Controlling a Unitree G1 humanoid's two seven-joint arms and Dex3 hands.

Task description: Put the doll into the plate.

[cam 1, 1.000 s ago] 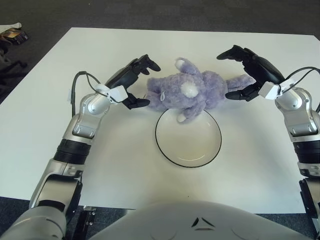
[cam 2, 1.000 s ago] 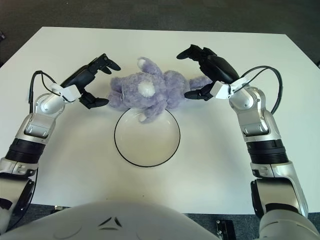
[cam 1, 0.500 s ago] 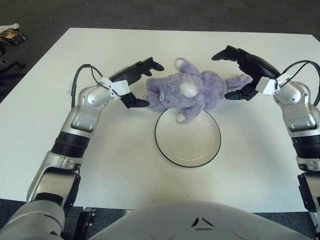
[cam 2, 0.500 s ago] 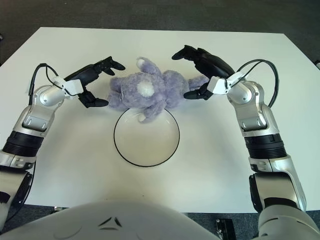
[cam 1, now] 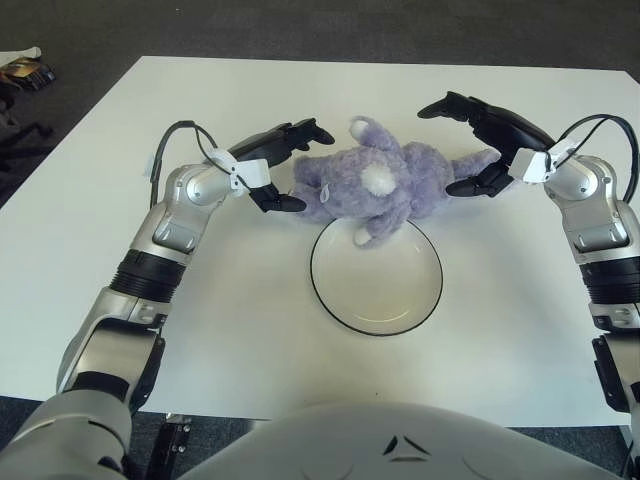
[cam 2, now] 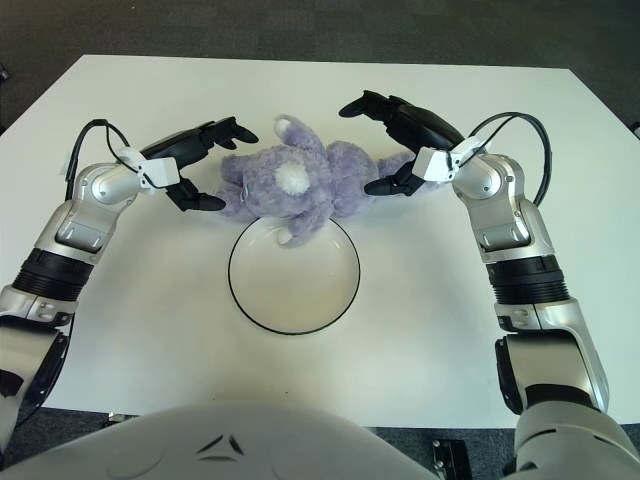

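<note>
A purple plush doll [cam 1: 385,182] lies on its side on the white table, just beyond a white plate with a dark rim [cam 1: 432,287]; one paw hangs over the plate's far edge. My left hand [cam 1: 283,162] is at the doll's head end, fingers spread, thumb close to the fur. My right hand [cam 1: 478,140] hovers at the doll's leg end, fingers arched over it and open, thumb beside the leg. Neither hand has closed on the doll.
The white table [cam 1: 200,300] stretches around the plate. The table's far edge meets dark floor. A small dark object [cam 1: 25,70] lies on the floor at the far left.
Both hands have barely moved; their fingers have spread a little wider. The doll and plate have not moved.
</note>
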